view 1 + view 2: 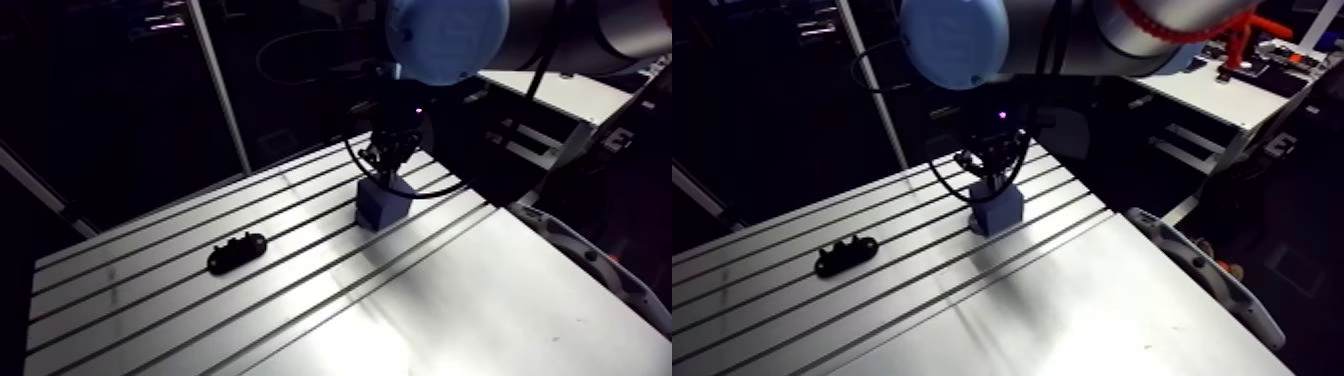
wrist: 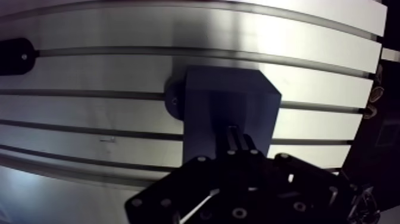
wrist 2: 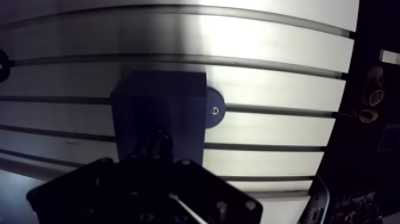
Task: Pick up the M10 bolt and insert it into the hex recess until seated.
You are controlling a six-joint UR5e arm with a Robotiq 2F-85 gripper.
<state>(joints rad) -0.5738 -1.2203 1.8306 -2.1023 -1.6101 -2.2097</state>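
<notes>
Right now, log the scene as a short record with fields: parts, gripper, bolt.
table: slotted aluminium table
block: blue block standing on the table, screwed base tab at one side
other part: black oval part lying apart from the block
gripper: gripper close over the block's top
bolt: not clearly visible

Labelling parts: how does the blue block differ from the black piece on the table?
The blue block is tall and boxy; the black piece is low, oblong. The block sits under the gripper; the black piece lies apart. Both rest on the slotted table.
</notes>
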